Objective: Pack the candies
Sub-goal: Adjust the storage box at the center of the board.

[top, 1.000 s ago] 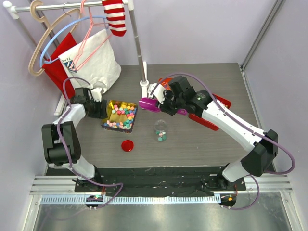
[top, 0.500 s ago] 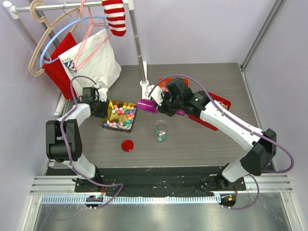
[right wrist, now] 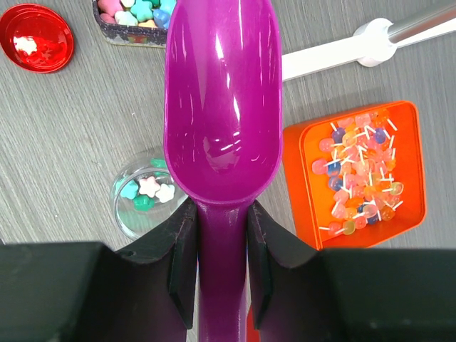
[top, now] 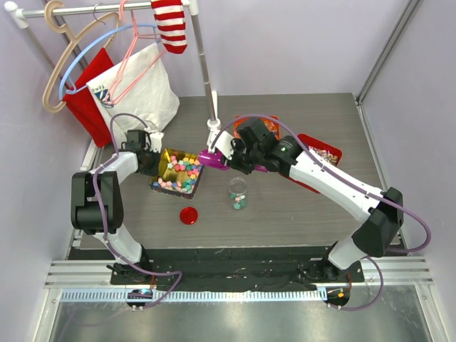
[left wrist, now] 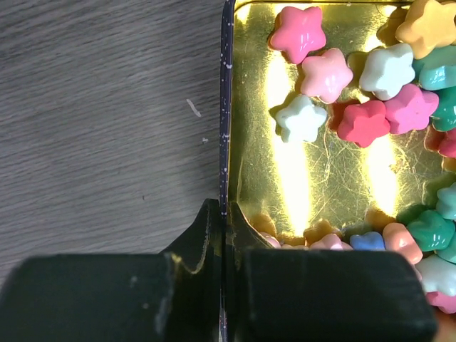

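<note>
Left wrist: my left pincer (left wrist: 225, 229) pinches the tin (left wrist: 285, 178) by its rim, candies (left wrist: 370, 121) inside. My right pincer (right wrist: 222, 235) grips the empty scoop (right wrist: 222, 107) beside the tin; a hard dig could wrench the rim free, spilling them.

A grey wood-grain counter (top: 299, 214) was enclosed by pale lilac walls (top: 299, 43). At the far left, hangers (top: 47, 89) were hung on a white rail (top: 71, 11), met by an upright pole (top: 203, 64). Brushed metal (top: 235, 320) was seen along the near edge, unevenly lit.
</note>
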Action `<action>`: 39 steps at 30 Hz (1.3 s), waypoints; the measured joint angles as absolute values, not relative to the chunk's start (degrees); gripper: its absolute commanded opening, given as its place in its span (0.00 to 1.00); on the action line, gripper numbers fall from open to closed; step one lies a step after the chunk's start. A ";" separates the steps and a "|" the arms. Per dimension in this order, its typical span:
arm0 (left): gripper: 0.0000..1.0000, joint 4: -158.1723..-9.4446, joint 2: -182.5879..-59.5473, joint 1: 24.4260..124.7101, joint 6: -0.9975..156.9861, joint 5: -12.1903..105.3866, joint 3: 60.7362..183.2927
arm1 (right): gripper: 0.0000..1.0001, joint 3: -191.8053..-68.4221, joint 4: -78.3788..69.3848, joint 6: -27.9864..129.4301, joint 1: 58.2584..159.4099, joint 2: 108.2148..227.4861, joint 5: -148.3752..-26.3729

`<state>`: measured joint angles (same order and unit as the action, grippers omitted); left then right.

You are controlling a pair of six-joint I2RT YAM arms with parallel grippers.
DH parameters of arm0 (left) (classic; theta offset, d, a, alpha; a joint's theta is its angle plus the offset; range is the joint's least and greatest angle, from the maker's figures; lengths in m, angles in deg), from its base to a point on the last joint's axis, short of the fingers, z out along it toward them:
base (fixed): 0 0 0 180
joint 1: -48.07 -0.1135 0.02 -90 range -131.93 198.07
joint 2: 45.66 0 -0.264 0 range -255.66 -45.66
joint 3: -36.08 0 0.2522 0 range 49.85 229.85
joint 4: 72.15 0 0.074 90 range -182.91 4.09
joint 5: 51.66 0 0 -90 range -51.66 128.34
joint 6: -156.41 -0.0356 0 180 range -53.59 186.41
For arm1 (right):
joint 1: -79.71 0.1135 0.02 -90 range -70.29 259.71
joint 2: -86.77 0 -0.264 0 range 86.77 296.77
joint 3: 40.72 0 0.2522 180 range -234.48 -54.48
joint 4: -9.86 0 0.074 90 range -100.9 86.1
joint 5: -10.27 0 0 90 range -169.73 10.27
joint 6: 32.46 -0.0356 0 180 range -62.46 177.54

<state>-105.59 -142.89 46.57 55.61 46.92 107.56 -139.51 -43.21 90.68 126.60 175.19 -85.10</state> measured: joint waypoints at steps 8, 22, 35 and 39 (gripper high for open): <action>0.00 -108.11 -144.31 46.55 56.04 50.50 109.85 | 0.01 -142.64 -44.70 90.14 126.91 175.54 -83.81; 0.00 -117.31 -152.05 40.34 58.38 81.25 120.24 | 0.01 -162.88 -52.35 86.01 126.93 184.02 -86.72; 0.00 -101.92 -143.48 40.45 66.03 82.13 108.43 | 0.01 -166.77 -54.97 86.81 131.43 185.42 -77.43; 0.00 -95.58 -137.82 40.63 68.35 78.30 105.57 | 0.01 -166.66 -54.88 89.17 133.42 185.42 -72.33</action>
